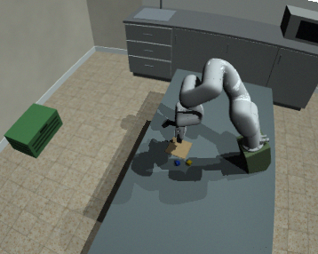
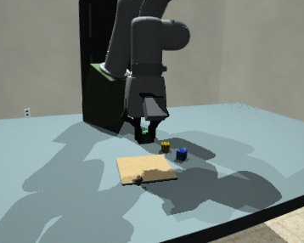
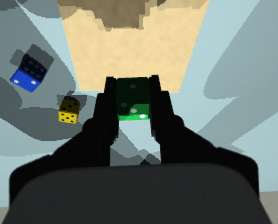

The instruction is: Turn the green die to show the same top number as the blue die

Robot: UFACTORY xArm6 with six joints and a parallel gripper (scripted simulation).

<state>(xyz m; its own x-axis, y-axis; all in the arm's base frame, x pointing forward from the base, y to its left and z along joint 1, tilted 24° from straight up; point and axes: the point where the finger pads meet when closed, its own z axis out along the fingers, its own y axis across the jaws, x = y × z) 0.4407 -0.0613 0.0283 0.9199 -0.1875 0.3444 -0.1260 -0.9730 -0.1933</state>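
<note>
The grey table (image 2: pixel 253 123) carries a tan mat (image 2: pixel 145 168). Above the mat, the gripper (image 3: pixel 133 100) is clamped on the green die (image 3: pixel 133 98). Blue die (image 2: pixel 181 154) and yellow die (image 2: pixel 165 146) sit off the mat.

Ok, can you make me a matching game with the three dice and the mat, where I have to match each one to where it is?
Things:
1. green die
2. blue die
3. yellow die
4. tan mat

Places:
A. flat on the table, nothing on it
B. between the gripper fingers
C. on the table beside the mat, nearer the green die
D. on the table beside the mat, farther from the green die

Pairs: 1-B, 2-D, 3-C, 4-A
</note>
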